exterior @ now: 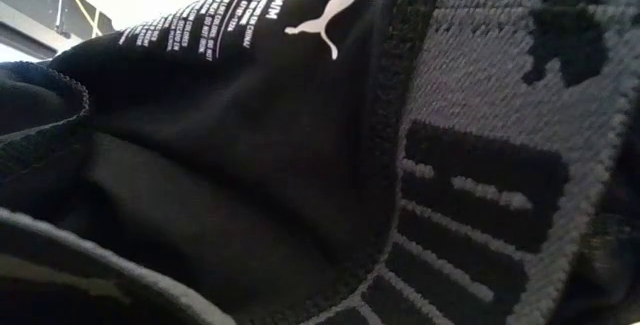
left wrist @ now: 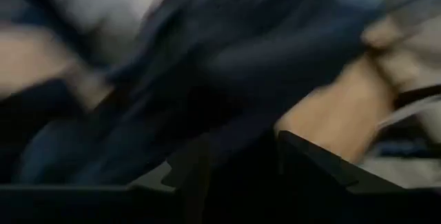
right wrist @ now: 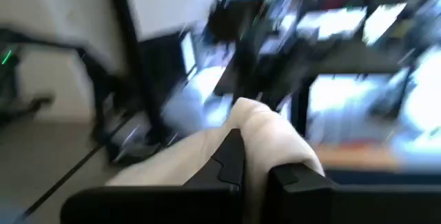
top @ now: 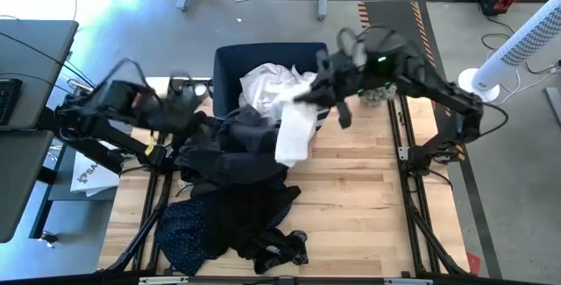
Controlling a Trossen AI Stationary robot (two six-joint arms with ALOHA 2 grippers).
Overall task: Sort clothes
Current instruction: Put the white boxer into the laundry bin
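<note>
My right gripper (top: 313, 92) is shut on a white garment (top: 294, 132) at the near edge of the navy bin (top: 230, 60), which holds more white clothes (top: 267, 83). My left gripper (top: 195, 108) is at the left end of a pile of dark clothes (top: 235, 169) and is shut on a dark garment (left wrist: 275, 65). A navy speckled garment (top: 186, 230) and black clothes (top: 273, 243) lie on the table's near part. A black garment with a white printed logo (exterior: 250, 145) fills the low view. My left gripper has dark cloth (left wrist: 238, 148) between its two fingers; blur hides which part and how many layers. The garment's far part lies on the pile. My right gripper pinches a fold of the white garment (right wrist: 262, 131) between its two fingers (right wrist: 296, 176), several layers thick. The garment hangs slack below the gripper, its lower end (top: 289, 153) over the dark pile.
Bare wooden table (top: 351, 206) shows right of the pile. A white fan (top: 517, 44) stands beyond the table's right edge. A desk (top: 26, 83) stands on the left.
</note>
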